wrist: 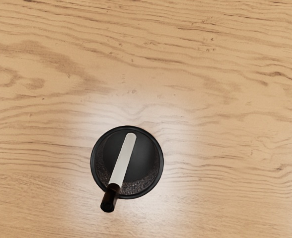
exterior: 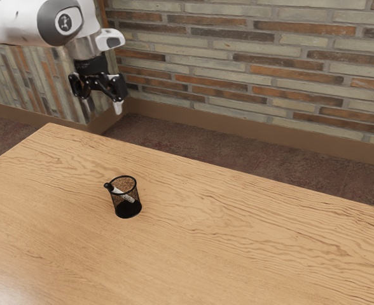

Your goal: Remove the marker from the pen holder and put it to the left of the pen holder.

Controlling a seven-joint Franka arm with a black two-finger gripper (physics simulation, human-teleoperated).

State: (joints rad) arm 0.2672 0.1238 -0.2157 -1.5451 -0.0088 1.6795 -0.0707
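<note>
The marker (exterior: 117, 190) sits tilted inside the pen holder (exterior: 128, 210), its black cap (exterior: 108, 185) projecting past the rim toward the exterior view's left (white body inside). The holder stands upright on the surface (exterior: 238, 254). The end effector (exterior: 103, 110) is released, raised, well apart from both. A brick wall (exterior: 250, 70) stands at the far side.

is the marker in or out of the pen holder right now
In: the marker leans inside the pen holder, its black end poking out past the rim.
</note>
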